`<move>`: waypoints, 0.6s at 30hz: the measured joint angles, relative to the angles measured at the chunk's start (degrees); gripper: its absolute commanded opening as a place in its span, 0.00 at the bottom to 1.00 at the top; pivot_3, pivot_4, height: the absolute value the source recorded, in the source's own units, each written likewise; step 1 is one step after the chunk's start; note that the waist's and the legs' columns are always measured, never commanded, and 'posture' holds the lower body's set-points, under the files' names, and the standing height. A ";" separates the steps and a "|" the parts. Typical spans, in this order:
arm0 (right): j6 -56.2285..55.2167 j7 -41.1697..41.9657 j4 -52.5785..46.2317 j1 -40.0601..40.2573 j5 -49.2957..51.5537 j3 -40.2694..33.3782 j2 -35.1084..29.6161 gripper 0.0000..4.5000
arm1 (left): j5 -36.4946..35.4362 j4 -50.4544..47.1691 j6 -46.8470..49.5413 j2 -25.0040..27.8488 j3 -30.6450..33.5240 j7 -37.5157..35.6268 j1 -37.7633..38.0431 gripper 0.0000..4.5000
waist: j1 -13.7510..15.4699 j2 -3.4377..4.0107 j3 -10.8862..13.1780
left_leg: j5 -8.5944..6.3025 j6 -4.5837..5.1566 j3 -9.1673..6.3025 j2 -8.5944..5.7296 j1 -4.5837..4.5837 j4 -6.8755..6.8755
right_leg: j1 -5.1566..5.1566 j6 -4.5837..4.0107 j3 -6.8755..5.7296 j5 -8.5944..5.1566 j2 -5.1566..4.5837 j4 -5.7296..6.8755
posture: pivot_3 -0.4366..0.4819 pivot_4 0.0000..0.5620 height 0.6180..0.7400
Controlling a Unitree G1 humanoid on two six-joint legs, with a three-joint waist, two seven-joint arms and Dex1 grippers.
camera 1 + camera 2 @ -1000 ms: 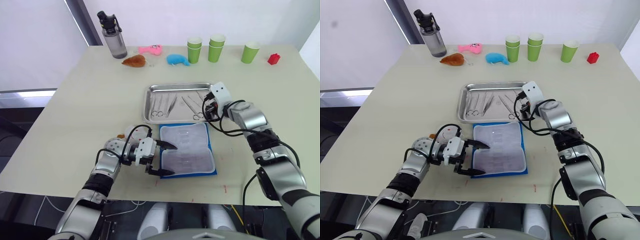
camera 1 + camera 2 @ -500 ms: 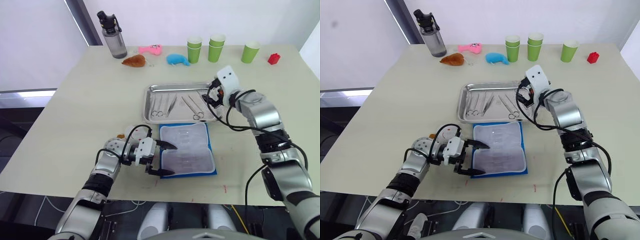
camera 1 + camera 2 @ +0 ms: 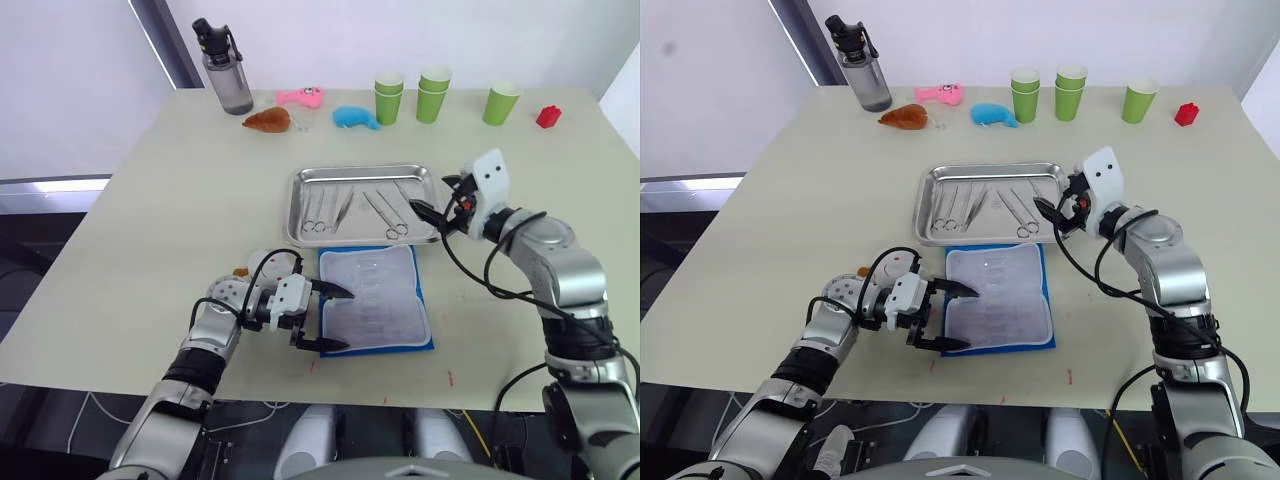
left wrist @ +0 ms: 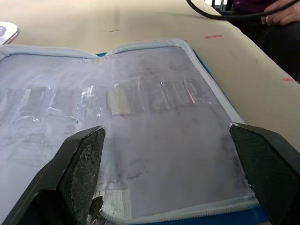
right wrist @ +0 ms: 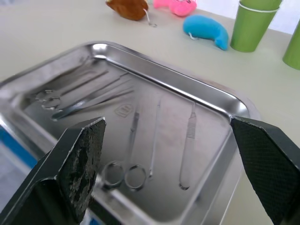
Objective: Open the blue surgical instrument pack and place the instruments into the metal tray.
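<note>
The blue surgical instrument pack (image 3: 375, 298) lies open flat near the table's front edge, pale lining up, and its clear pockets (image 4: 140, 96) look empty. Just behind it sits the metal tray (image 3: 299, 205) with several slim instruments (image 3: 340, 210) lying in it, among them ring-handled scissors (image 5: 133, 140). My left gripper (image 3: 345, 320) rests open at the pack's left side, its fingers (image 4: 79, 164) spread over the lining. My right gripper (image 3: 432, 197) hovers open and empty over the tray's right rim (image 5: 187, 89).
Along the far edge stand a dark bottle (image 3: 225, 72), brown (image 3: 268, 121), pink (image 3: 301, 98) and blue (image 3: 355, 119) toys, two stacks of green cups (image 3: 433, 95), a single green cup and a red block (image 3: 547, 117). A person's hand (image 4: 281, 11) shows beyond the table's front.
My right gripper has lifted out of the tray's right end and drawn back to the right, over the rim. The left gripper and the pack have not moved.
</note>
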 measured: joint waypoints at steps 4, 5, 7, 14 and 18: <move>-3.20 1.74 -2.19 6.50 1.83 -1.71 -1.51 0.98 | -2.96 -5.75 5.54 -0.06 0.49 0.81 1.93 1.00 | -0.14 -0.32 0.29 | 0.16 -0.28 0.02 0.01 -0.68 0.21 | -0.64 0.01 0.03 0.01 0.03 0.11 | 0.48 0.27 0.95; -4.54 2.14 -2.75 7.97 2.43 -2.53 -1.65 0.98 | -3.98 -7.40 7.62 -0.12 0.58 1.45 1.93 1.00 | -0.12 -0.43 0.42 | 0.17 -0.29 0.00 0.03 -0.74 0.21 | -0.68 0.01 0.03 0.01 0.06 0.10 | 0.48 0.27 0.95; -6.91 3.13 -4.09 10.73 3.82 -4.10 -1.98 0.98 | -6.44 -11.26 11.26 -0.10 1.91 3.23 1.77 1.00 | -0.14 -0.54 0.51 | 0.17 -0.30 -0.06 0.05 -0.91 0.23 | -0.85 0.01 0.02 0.01 0.08 0.09 | 0.48 0.27 0.95; -13.15 6.76 -6.47 17.95 7.21 -7.29 -3.42 0.98 | -13.02 -21.67 22.11 0.75 7.64 10.79 0.45 1.00 | -0.19 -0.73 0.65 | 0.20 -0.34 -0.03 0.06 -0.99 0.25 | -0.94 0.01 0.03 0.01 0.09 0.12 | 0.48 0.27 0.95; -15.53 9.83 -6.48 21.84 10.59 -10.25 -4.68 0.98 | -15.36 -26.09 26.90 3.69 12.34 15.20 2.76 1.00 | -0.26 -0.77 0.73 | 0.20 -0.35 0.04 0.06 -0.97 0.26 | -0.95 0.01 0.11 0.01 0.09 0.12 | 0.48 0.27 0.95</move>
